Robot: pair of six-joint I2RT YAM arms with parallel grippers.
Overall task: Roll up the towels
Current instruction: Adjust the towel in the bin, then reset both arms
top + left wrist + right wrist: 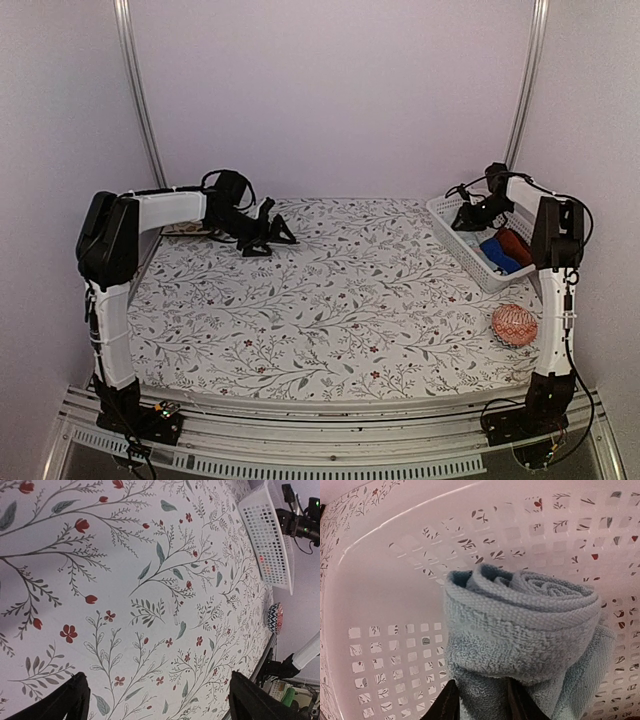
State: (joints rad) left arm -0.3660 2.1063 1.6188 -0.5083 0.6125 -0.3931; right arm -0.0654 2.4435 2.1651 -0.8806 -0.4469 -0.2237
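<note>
A pale blue towel (520, 630), rolled into a tight coil, fills the right wrist view inside the white basket (395, 590). My right gripper (482, 705) is part open around the roll's lower part, with a black finger on each side of the cloth. In the top view this gripper (470, 216) reaches into the basket (447, 218) at the back right. A dark maroon towel (517, 246) lies rolled in the basket's near end. My left gripper (275, 236) hovers at the back left over the floral table cover. It is open (160, 700) and holds nothing.
A bright blue object (498, 257) lies in the basket beside the maroon roll. An orange-pink patterned ball (515, 325) sits on the table near the right arm. A tan flat thing (185, 229) lies under the left arm. Walls enclose three sides.
</note>
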